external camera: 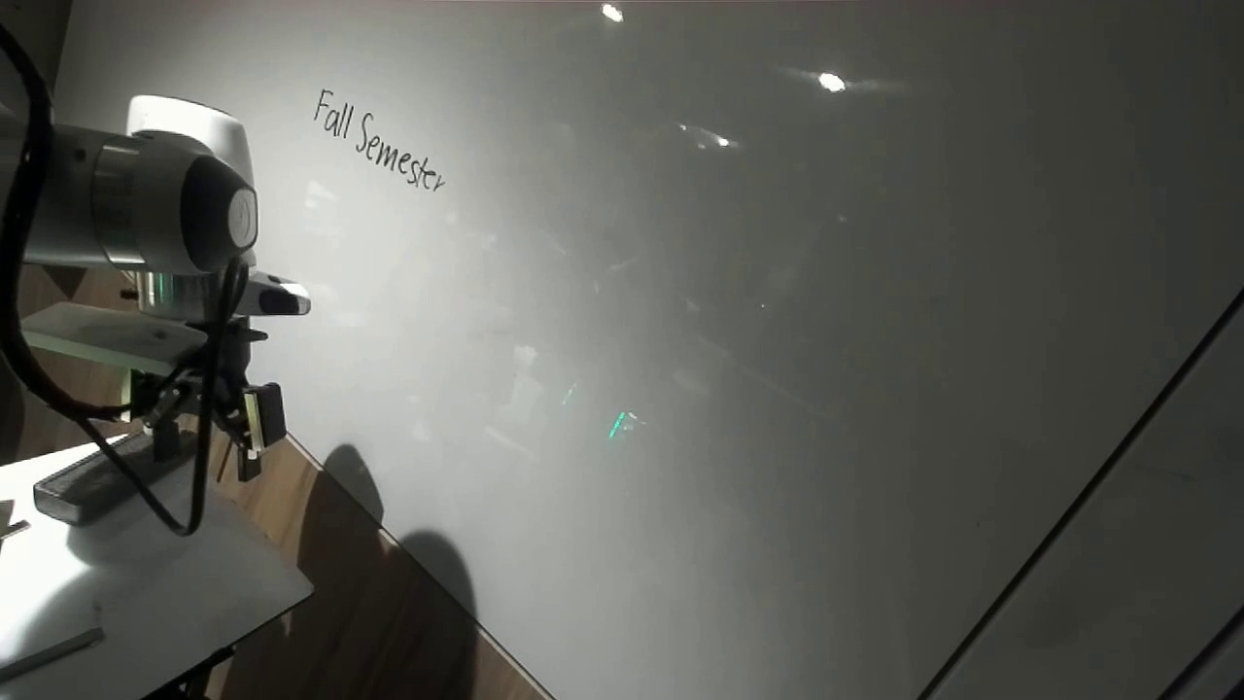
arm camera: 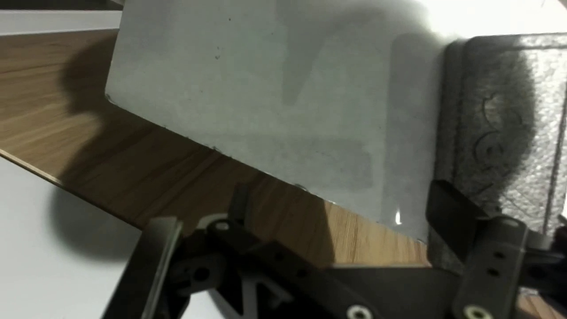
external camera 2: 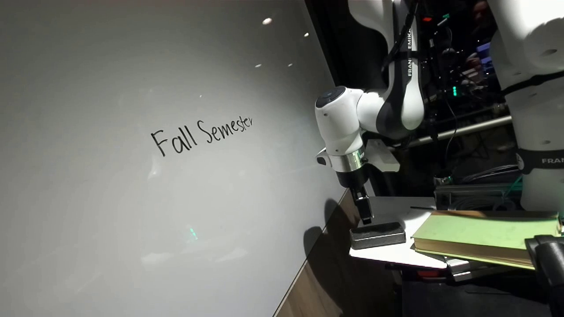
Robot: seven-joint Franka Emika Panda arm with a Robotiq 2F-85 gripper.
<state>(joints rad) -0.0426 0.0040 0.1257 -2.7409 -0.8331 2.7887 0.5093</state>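
Plainly, the gripper [arm camera: 341,201] has its two fingers spread wide apart, pointing downward beneath the white Franka arm [external camera 2: 372,108]. Closest to it is a dark grey whiteboard eraser [arm camera: 500,128], which lies flat on a white panel [arm camera: 230,88], right at the panel's edge. One finger overlaps the eraser's side in the wrist view, and in both exterior views a fingertip sits close to its top; whether the two touch cannot be told. A black cable [external camera: 201,467] loops down past the gripper in an exterior view. Near the eraser, again in an exterior view, a thick green book [external camera 2: 484,231] lies flat with its page edges showing. Past the panel's edge runs a wood-grain surface [arm camera: 177,164] crossed by dark, rounded shadows [arm camera: 84,79], and it meets the foot of a large whiteboard [external camera: 680,321]. On that board, in both exterior views, black handwriting [external camera: 379,139] reads "Fall Semester" on one slanting line, while small bright lamp reflections [external camera: 831,83] shine higher up. Farthest back, in an exterior view, small green and red lights [external camera 2: 454,91] glow in the dark area behind the arm
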